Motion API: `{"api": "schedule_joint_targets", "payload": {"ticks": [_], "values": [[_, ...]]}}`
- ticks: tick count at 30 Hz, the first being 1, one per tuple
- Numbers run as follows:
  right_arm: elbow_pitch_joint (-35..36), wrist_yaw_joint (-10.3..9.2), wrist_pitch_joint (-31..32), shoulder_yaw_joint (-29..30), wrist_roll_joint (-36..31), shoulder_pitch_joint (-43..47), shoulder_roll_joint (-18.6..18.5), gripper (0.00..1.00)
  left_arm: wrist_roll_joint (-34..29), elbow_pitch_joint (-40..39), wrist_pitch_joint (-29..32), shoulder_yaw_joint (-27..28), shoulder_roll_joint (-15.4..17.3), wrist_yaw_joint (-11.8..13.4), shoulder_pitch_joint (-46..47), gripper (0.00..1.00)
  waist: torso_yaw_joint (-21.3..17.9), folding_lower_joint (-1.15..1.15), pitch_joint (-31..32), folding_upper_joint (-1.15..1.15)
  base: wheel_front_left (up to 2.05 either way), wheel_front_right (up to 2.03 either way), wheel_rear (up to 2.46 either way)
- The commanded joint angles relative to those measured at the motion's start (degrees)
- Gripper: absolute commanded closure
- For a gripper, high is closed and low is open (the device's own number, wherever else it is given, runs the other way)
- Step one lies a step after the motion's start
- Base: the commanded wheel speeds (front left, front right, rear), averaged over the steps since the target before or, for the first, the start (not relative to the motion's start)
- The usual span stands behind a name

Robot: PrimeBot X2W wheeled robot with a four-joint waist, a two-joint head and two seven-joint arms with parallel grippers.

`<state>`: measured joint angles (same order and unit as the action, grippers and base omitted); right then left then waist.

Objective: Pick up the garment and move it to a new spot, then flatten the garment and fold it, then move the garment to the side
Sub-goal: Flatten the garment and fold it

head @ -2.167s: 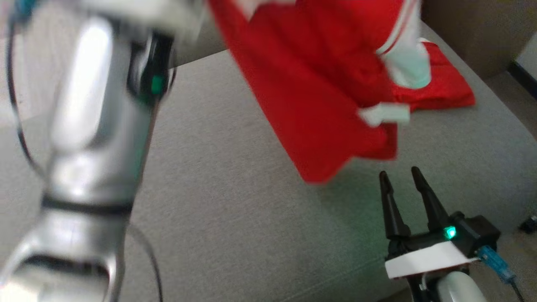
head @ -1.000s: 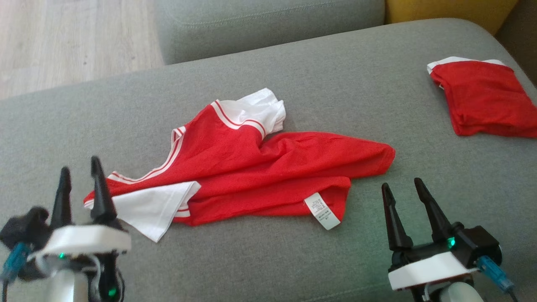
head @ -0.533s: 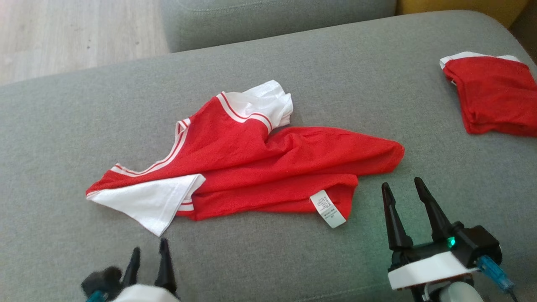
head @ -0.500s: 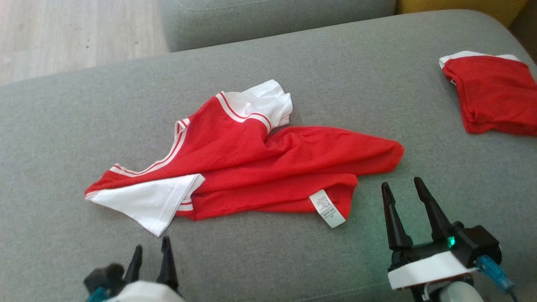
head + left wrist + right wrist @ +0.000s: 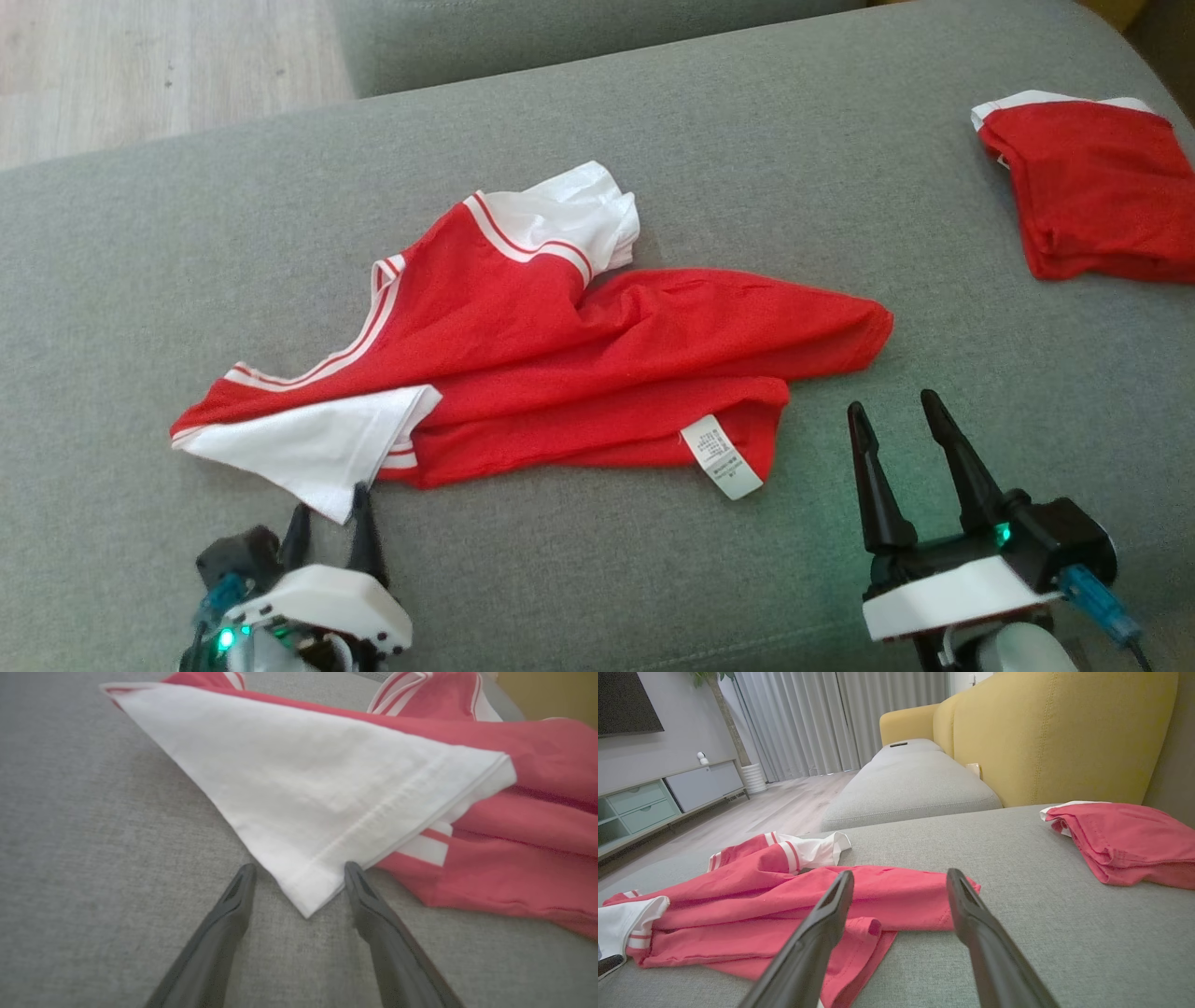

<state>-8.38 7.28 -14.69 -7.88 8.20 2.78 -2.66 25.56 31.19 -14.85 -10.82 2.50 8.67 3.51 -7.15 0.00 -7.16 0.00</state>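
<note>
The garment point(image 5: 560, 355) is a red T-shirt with white sleeves and striped trim, lying crumpled on the grey sofa seat point(image 5: 653, 579). One white sleeve point(image 5: 317, 793) points toward me, and its corner lies between the tips of my open left gripper point(image 5: 329, 511), which holds nothing. In the left wrist view the sleeve corner sits between the two dark fingers point(image 5: 224, 924) of that gripper point(image 5: 299, 875). My right gripper point(image 5: 892, 403) stands open and empty just right of the shirt's hem and its white label point(image 5: 721, 457). From the right wrist camera the right gripper point(image 5: 899, 877) faces the shirt point(image 5: 784, 896).
A folded red garment point(image 5: 1092, 201) lies at the seat's far right, also visible as a folded red pile point(image 5: 1125, 840). Wooden floor point(image 5: 140, 65) lies beyond the seat at the upper left. A yellow sofa back point(image 5: 1055, 732) and another grey seat cushion point(image 5: 910, 784) stand behind.
The shirt was dropped from the air onto the seat. My left gripper has since come forward until the white sleeve corner lies between its open fingers. The head camera shifted slightly.
</note>
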Motion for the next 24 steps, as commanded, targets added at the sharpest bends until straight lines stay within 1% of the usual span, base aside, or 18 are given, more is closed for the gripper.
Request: {"api": "schedule_joint_targets", "payload": {"ticks": [1,2,3,4,5,9,12,16,18,21,22,24], "values": [[1.69,0.21,-0.31,-1.3,-0.27,-2.23,-0.21,0.0,-0.42,0.3,-0.15,2.06,0.38,0.67,1.2,0.24,-0.05,0.0,0.08,0.0,0.0,0.0,0.0],[1.67,0.21,-0.31,-1.32,-0.2,-2.25,-0.21,0.0,-0.53,0.76,-0.15,2.17,0.38,0.7,1.34,0.53,-0.09,0.0,0.12,0.0,0.0,0.0,0.0],[1.67,0.21,-0.31,-1.35,-0.14,-2.27,-0.21,0.0,-0.75,1.42,-0.15,2.09,0.38,0.69,1.43,0.68,-0.11,0.0,0.17,0.0,0.0,0.0,0.0],[1.67,0.21,-0.31,-1.36,-0.09,-2.27,-0.21,0.0,-0.84,1.99,-0.15,2.01,0.38,0.57,1.49,0.87,-0.09,0.0,0.23,0.0,0.0,0.0,0.0],[1.68,0.21,-0.31,-1.35,-0.05,-2.25,-0.21,0.0,-0.9,2.66,-0.15,1.84,0.38,0.43,1.49,1.0,-0.05,0.0,0.3,0.0,0.0,0.0,0.0],[1.7,0.21,-0.31,-1.04,-0.02,-2.01,-0.21,0.0,-1.53,5.0,-0.15,0.76,0.38,-0.59,1.52,1.0,0.43,0.0,0.57,0.0,0.0,0.0,0.0],[1.7,0.21,-0.31,-0.83,0.01,-1.77,-0.21,0.0,-2.7,3.42,-0.15,1.06,0.84,-1.14,1.36,1.0,1.07,0.0,0.69,0.0,0.0,0.0,0.0],[-0.22,0.21,-0.31,-1.14,-0.19,-1.18,-0.21,0.0,-4.74,-3.04,-0.15,3.48,1.96,-0.36,-0.46,1.0,2.28,0.0,0.76,0.0,0.0,0.0,0.0],[-2.14,0.21,-0.31,-2.33,0.21,-1.11,-0.31,0.0,-4.99,-7.01,-0.15,5.34,2.51,-0.14,-1.8,1.0,2.87,0.0,0.71,0.0,0.0,0.0,0.0],[-5.09,0.21,-0.31,-4.03,1.02,-1.48,-0.98,0.0,-5.04,-12.71,-0.15,8.17,3.72,-0.4,-3.48,1.0,3.76,0.0,0.52,0.0,0.0,0.0,0.0],[-5.09,0.21,-0.31,-4.03,1.02,-1.48,-0.98,0.0,-5.04,-12.71,-0.15,8.17,3.72,-0.4,-3.48,1.0,3.76,0.0,0.52,0.0,0.0,0.0,0.0],[-6.34,0.21,-0.31,-4.82,1.62,-2.02,-1.52,0.0,-4.63,-15.74,-0.15,9.75,4.21,-0.91,-4.17,1.0,4.32,0.0,0.51,0.0,0.0,0.0,0.0]]}}
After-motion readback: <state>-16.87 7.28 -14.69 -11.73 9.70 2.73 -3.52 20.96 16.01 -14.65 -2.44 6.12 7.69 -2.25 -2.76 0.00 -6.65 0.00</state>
